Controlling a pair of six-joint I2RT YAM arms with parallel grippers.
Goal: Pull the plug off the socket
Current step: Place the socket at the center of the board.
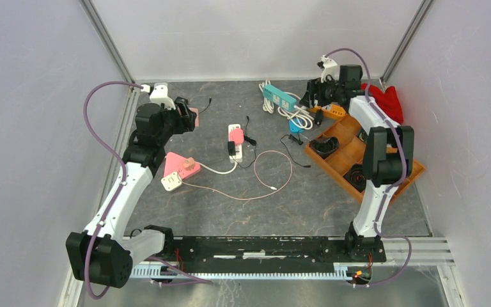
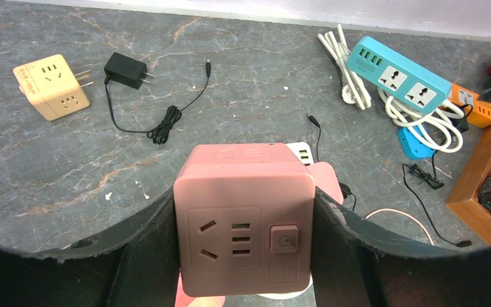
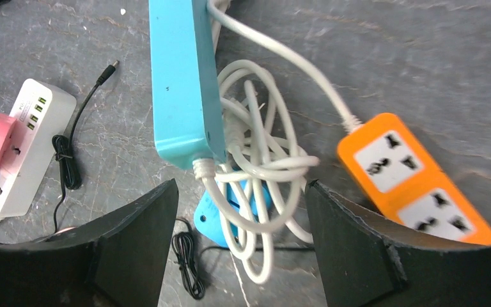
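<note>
**Pink cube socket clamped in the left gripper; right gripper wide over the cord pile**

Nearest the arm bases, a white cube adapter [image 1: 171, 182] lies on the table [image 1: 307, 198] just beside a pink wedge-shaped piece [image 1: 176, 164]. A thin pink cable [image 1: 275, 167] loops away to their right.

Further in sits a white power strip [image 1: 234, 153] with a pink adapter [image 1: 236, 135] seated on top. A black plug [image 1: 231, 149] is at its near end.

Left of the strip, the left gripper [image 2: 246, 211] is closed on the pink cube socket [image 2: 244, 192], the task's thing. Its fingers [image 2: 147, 256] press two opposite side walls. That grip braces the body and leaves the outlet face clear toward the wrist camera, so a plug could be drawn straight out. The holes on that face are empty. Whether a plug sits on a hidden face cannot be told, so the pull may already be done.

Farthest back, the right gripper [image 3: 240, 192] hangs with its jaws spread wide and nothing between them. It is above a coiled white cord [image 3: 256, 160], between the teal power strip [image 3: 178, 83] and the orange power strip [image 3: 415, 179]. The brown tray [image 1: 332, 167] is close by. This looks like a spot for dropping or picking up, well apart from the cube.
</note>
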